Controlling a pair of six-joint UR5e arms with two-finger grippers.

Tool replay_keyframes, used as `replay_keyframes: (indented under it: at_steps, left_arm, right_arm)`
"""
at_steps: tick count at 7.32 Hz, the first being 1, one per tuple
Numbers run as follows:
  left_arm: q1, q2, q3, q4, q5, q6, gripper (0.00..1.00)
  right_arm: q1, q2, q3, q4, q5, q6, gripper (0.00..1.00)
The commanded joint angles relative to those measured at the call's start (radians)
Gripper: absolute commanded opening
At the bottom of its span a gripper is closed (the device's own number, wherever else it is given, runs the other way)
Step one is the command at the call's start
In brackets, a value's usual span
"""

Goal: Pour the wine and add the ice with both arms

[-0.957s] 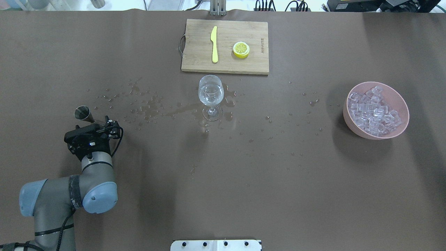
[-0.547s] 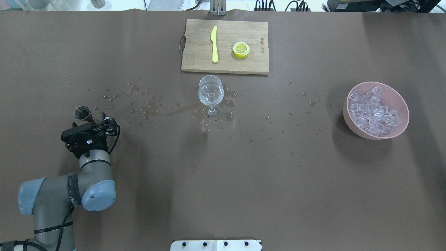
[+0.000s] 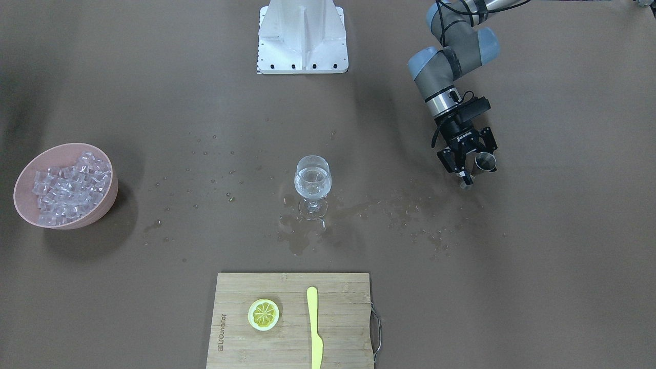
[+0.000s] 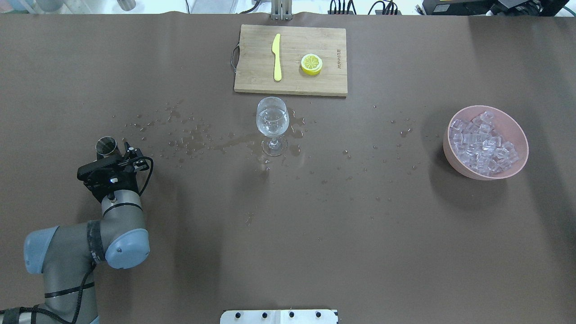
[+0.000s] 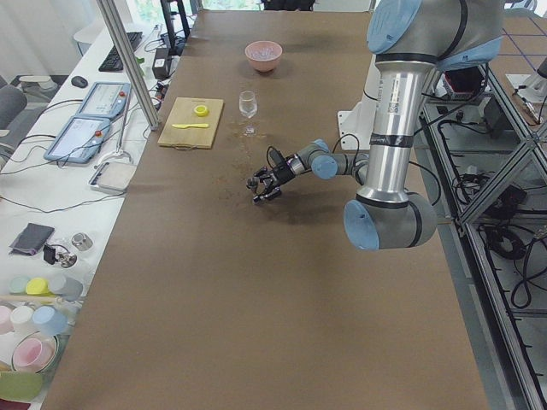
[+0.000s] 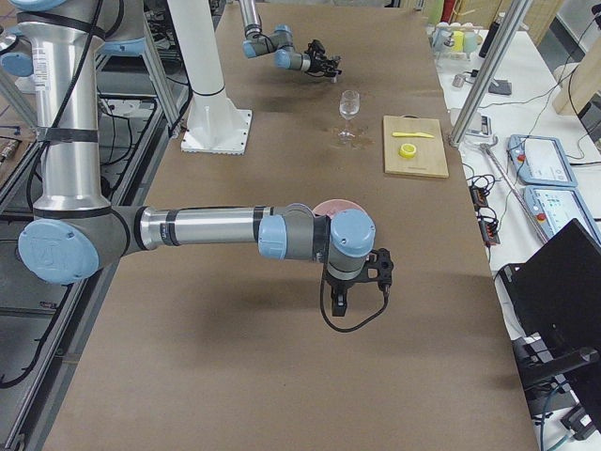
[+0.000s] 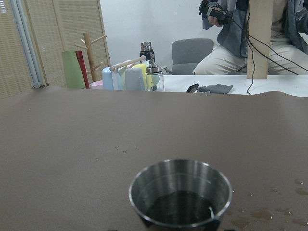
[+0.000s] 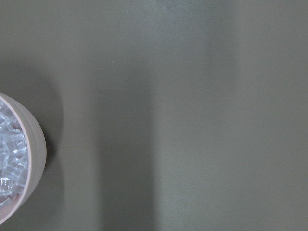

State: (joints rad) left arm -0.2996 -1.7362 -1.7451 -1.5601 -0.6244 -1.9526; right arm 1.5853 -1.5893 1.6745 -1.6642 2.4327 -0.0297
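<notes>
- Left gripper [image 3: 475, 170]: its jaws stood spread and gripped nothing. The steel cup [image 3: 486, 163] stood upright right at them, with little visible inside.
- Wine glass [image 4: 272, 108]: well beyond that gripper, it held the wine [image 4: 272, 126]. Pouring was judged done.
- Ice [image 4: 481, 144]: all of it lay in the pink bowl [image 4: 451, 159], farthest off. Adding ice was not yet done.
- Right gripper [image 6: 357, 282]: it hung near the bowl and held nothing; whether its jaws were open or closed could not be told.

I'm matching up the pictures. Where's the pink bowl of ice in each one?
Front-facing: pink bowl at far left.
Overhead: right side.
Exterior left: top, table's far end.
Exterior right: centre, mostly hidden behind the right arm.
Left wrist: not in it.
Right wrist: left edge, cut off.
Landmark: cutting board, in all four exterior views.
</notes>
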Motion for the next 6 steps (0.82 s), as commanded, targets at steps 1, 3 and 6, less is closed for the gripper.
replay_keyframes:
  at_steps: [1,3,6]
  left_arm:
    - [-0.009,-0.003,-0.001,-0.002,0.0,-0.014,0.0]
    - [-0.029,-0.002,-0.013,-0.002,0.0,-0.002,0.0]
    - [-0.09,-0.012,-0.18,-0.002,-0.001,0.118,0.0]
  right_arm:
    - [-0.001,0.0,0.001,0.0,0.002,0.001,1.0]
    - [-0.001,0.0,0.001,0.0,0.003,0.001,1.0]
    - [-0.001,-0.001,0.001,-0.003,0.005,0.002,1.0]
